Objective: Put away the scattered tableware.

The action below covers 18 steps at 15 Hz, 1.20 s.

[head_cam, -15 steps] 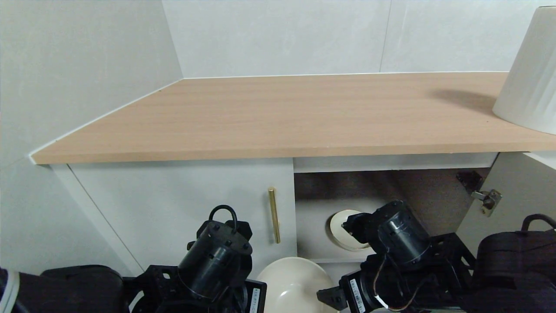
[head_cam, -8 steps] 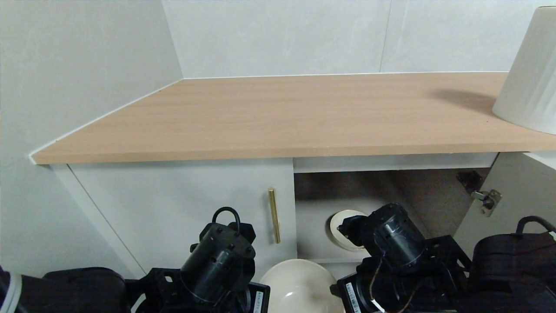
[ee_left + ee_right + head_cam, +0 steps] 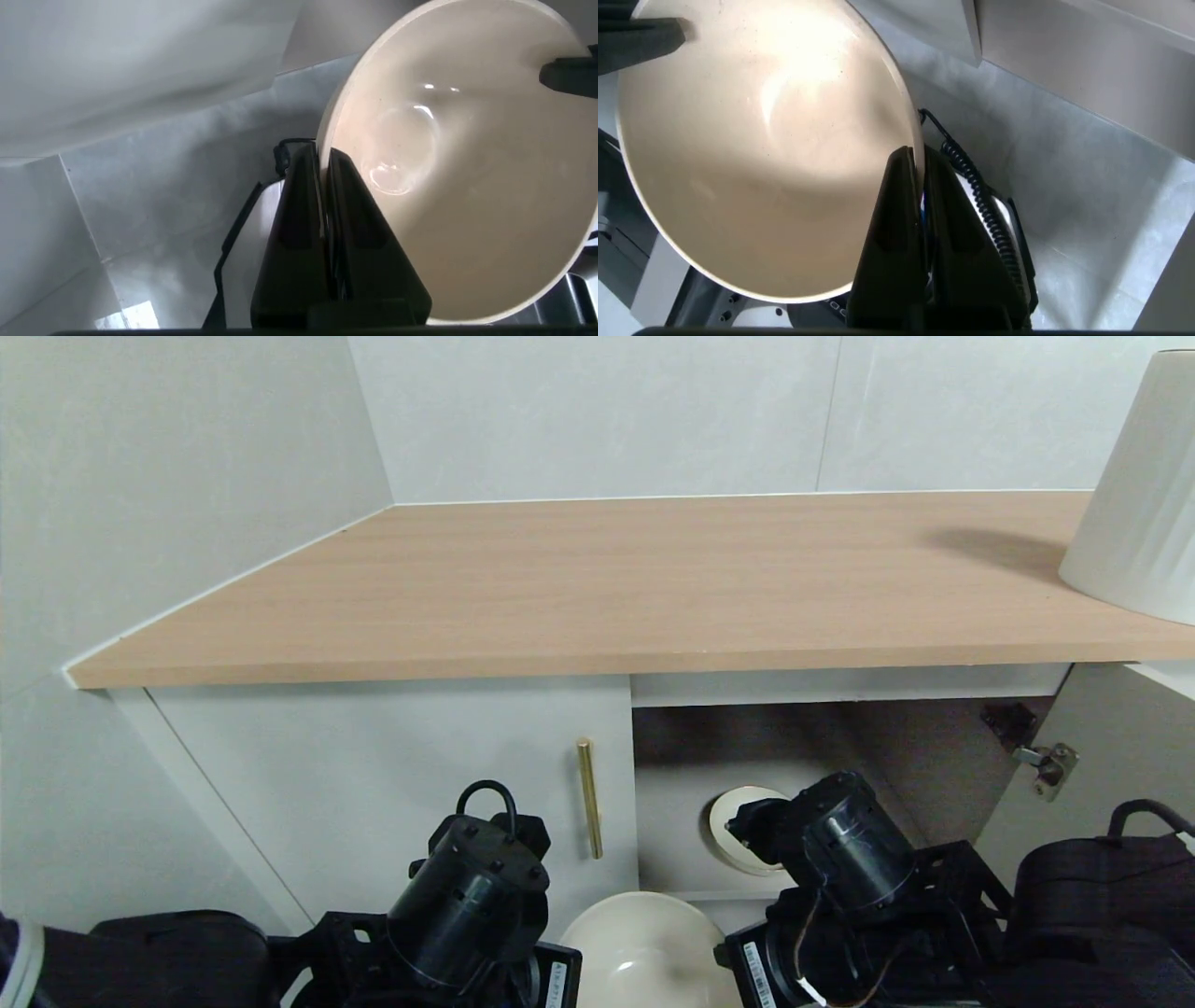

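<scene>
Cream bowl (image 3: 639, 947) — mouth up | left gripper (image 3: 323, 166) clamped on rim | right gripper (image 3: 918, 175) clamped opposite rim

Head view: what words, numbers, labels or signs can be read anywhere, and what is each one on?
Left arm's sticker: printed, but too small to read.
Right arm's sticker: printed, but too small to read.
No text on the bowl, plate, cupboard door, counter or lampshade.
</scene>
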Tool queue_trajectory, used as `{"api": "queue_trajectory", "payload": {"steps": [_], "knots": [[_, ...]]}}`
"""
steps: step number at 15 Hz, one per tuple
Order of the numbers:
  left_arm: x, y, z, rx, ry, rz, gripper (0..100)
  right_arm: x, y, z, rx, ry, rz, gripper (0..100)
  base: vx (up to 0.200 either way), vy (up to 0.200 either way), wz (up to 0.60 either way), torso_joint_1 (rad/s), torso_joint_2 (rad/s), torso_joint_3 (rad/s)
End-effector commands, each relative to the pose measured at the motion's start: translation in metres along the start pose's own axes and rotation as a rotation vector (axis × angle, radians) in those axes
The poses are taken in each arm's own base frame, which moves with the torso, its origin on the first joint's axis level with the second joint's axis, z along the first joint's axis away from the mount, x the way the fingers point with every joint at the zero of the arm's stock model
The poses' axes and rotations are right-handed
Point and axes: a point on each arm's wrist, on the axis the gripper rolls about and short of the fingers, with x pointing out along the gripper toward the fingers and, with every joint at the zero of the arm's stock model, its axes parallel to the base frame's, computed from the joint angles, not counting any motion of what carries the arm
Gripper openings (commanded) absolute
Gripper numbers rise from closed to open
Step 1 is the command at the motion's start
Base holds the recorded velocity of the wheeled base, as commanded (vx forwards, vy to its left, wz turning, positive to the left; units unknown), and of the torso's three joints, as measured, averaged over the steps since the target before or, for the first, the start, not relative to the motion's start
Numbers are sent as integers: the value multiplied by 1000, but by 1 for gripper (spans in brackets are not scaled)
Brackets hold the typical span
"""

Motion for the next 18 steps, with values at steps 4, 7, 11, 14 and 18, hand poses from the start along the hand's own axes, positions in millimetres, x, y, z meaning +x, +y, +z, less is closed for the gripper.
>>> {"api": "queue_trajectory", "payload": {"steps": [4,7,11,14,18], "knots": [[1,0,0,0,2,4,100,0,0,0,0,3,-2,0,0,0,0,0,0,0],[1,0,0,-4,-1,2,100,1,0,-1,0,3,-4,0,0,0,0,0,0,0],[0,0,1,-7,-6,0,100,7,-7,0,8,-3,-73,0,0,0,0,0,0,0],[-1,0,2,-10,-10,1,100,10,-22,1,33,-6,-153,0,0,0,0,0,0,0],[-2,1,3,-13,-16,6,100,12,-50,6,109,-24,-259,0,0,0,0,0,0,0]]}}
